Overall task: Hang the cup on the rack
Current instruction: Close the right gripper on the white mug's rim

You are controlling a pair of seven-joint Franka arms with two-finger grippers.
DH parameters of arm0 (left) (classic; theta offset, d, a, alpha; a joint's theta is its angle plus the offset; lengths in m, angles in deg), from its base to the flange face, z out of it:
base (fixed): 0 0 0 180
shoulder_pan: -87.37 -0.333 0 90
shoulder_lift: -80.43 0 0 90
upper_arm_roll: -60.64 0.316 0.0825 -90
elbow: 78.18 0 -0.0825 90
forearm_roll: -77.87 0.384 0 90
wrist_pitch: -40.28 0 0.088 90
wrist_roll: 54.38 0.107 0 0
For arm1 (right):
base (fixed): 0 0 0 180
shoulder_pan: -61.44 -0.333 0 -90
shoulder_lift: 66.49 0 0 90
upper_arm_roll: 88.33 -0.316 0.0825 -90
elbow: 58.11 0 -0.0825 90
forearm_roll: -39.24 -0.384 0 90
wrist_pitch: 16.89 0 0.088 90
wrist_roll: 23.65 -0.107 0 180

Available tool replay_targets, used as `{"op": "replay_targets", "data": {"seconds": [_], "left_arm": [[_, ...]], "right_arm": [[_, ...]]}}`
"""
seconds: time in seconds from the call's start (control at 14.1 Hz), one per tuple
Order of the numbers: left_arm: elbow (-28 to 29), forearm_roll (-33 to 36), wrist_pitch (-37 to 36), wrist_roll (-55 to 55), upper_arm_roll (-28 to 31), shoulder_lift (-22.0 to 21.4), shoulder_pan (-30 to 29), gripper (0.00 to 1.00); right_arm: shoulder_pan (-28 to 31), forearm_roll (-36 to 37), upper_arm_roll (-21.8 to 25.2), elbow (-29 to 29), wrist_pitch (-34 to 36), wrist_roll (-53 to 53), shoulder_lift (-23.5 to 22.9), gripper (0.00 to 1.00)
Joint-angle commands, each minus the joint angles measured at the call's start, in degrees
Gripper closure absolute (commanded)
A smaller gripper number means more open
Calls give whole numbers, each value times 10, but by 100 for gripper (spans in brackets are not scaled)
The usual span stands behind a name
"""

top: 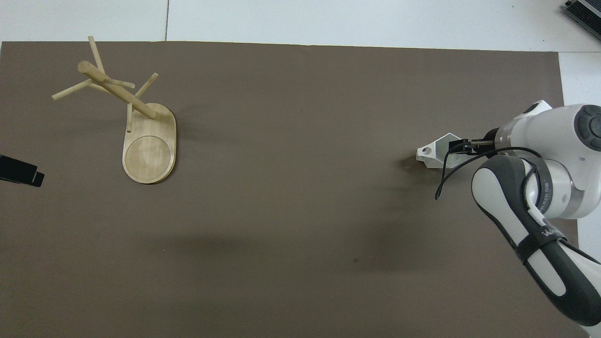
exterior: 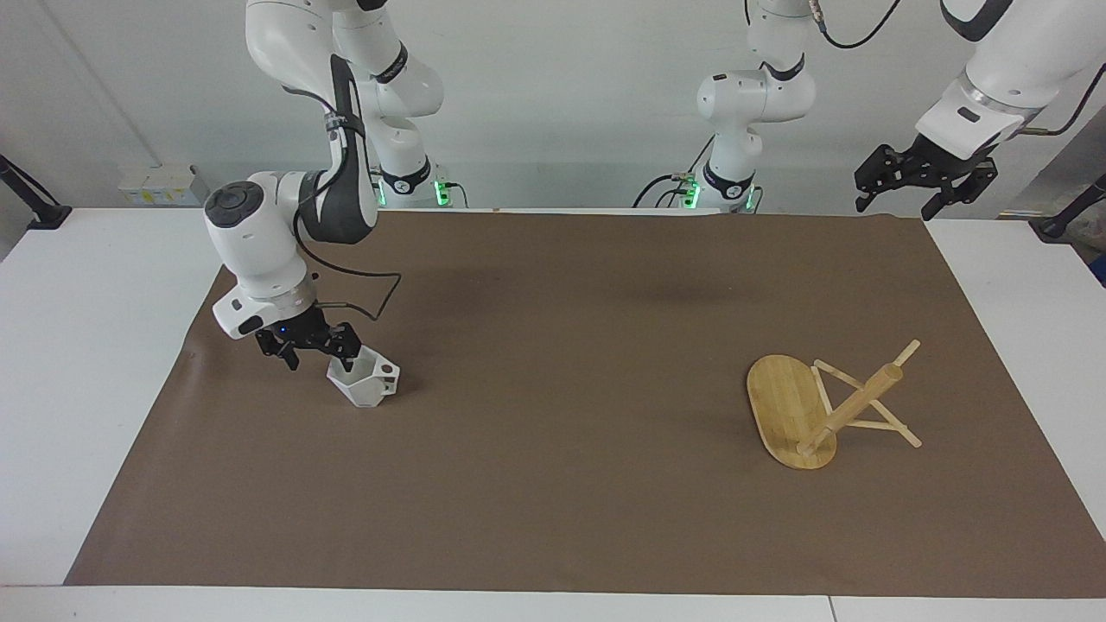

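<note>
The white faceted cup [exterior: 370,386] stands upright on the brown mat toward the right arm's end, its handle pointing toward the middle of the table; it also shows in the overhead view [top: 431,153]. My right gripper [exterior: 316,352] is low at the cup's rim, open, with one finger over the opening and the other outside the wall; in the overhead view [top: 458,146] it covers part of the cup. The bamboo rack [exterior: 788,404] stands on its oval base toward the left arm's end, and shows in the overhead view [top: 149,152]. My left gripper [exterior: 924,180] is open and waits high above the table's corner.
The brown mat [exterior: 570,345] covers most of the white table. The right arm's forearm [top: 530,220] hangs over the mat beside the cup. The left gripper's tip [top: 19,171] shows at the overhead view's edge, beside the rack.
</note>
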Motion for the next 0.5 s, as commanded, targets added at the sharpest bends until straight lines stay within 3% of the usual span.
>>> {"op": "replay_targets", "data": {"seconds": [0.0, 0.21, 0.42], "left_arm": [[10, 5, -5, -1, -6, -12, -7, 0], [10, 5, -5, -1, -5, -12, -7, 0], [10, 5, -5, -1, -5, -12, -7, 0]], "right_arm": [[3, -8, -3, -16, -15, -21, 8, 9], [3, -26, -3, -18, -14, -37, 8, 51], [3, -26, -4, -18, -16, -36, 8, 67]]}}
